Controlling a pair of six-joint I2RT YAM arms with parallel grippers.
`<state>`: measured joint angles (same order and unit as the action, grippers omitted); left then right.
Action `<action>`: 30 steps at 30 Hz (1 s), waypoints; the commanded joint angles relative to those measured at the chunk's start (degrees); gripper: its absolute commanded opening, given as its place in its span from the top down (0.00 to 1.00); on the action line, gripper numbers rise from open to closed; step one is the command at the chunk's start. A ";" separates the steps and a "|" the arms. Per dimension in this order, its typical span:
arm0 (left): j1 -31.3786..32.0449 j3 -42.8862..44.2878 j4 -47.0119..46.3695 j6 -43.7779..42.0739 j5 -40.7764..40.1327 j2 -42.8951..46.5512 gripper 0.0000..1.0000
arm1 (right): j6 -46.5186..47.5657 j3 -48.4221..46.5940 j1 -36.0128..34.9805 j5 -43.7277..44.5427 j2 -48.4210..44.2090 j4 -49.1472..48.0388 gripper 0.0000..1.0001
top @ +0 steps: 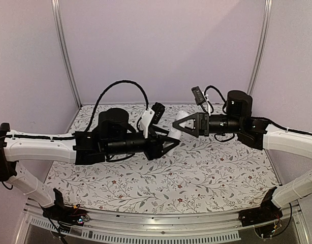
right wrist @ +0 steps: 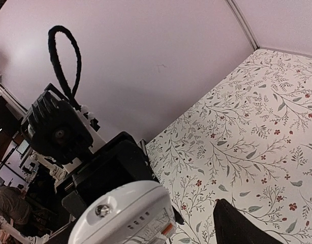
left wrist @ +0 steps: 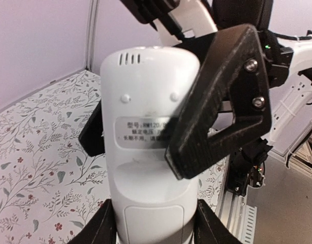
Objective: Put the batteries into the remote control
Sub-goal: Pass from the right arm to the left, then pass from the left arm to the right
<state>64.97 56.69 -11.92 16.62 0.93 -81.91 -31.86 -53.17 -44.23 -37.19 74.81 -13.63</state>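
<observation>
The small white oblong plastic remote control [left wrist: 146,168] stood upright in mid-frame of the left wrist view, its plain back to the camera. That back had a rounded top with a row of short vent slots [left wrist: 129,59], two small bumps below them, a pale printed label [left wrist: 139,131] across the middle and a separate cover panel [left wrist: 153,223] at the bottom edge. In the top external view it was only a white sliver [top: 182,116] at centre frame, raised above the floral-patterned tablecloth [top: 207,173]. In the right wrist view its rounded end [right wrist: 125,213] sat at lower left, with a small round metal dot and an orange patch.

The left gripper [top: 166,145] held the remote's lower end, a black finger [left wrist: 102,226] tight against each side. The right gripper [top: 180,123] straddled the upper part. One black triangular finger [left wrist: 222,101] crossed the right of the back and hid the end of the label, while the other [left wrist: 92,134] showed only as a dark edge at the left. I could not tell whether those fingers pressed or merely bracketed it. The remote's front face was partly visible to the right wrist camera.

The label carried three lines of small Chinese print, with "RM12" legible in the first and the rest covered or too fine to read
</observation>
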 commanded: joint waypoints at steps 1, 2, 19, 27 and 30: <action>-1.28 -1.55 -9.31 -1.16 15.42 1.67 0.67 | 1.81 -1.27 -0.09 -7.93 -1.91 -4.22 0.26; -1.31 -1.57 -10.09 -0.73 16.81 1.70 0.67 | 1.39 -1.10 -0.15 -8.59 -2.18 -5.61 0.26; -3.11 -4.94 -19.87 3.99 20.54 2.07 0.69 | -5.29 -1.24 -0.78 -13.89 -2.28 -15.73 0.48; -3.18 -6.09 -19.52 3.48 17.99 3.29 0.64 | -6.32 -2.00 -0.76 -11.70 -0.42 -14.32 0.72; -3.56 -7.34 -19.41 3.79 16.15 4.61 0.45 | -5.86 -2.96 -0.77 -10.77 -0.15 -11.18 0.81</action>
<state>62.76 51.29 -29.50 23.07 19.40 -80.25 -34.63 -53.76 -44.99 -49.06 74.00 -28.47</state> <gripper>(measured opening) 0.459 0.501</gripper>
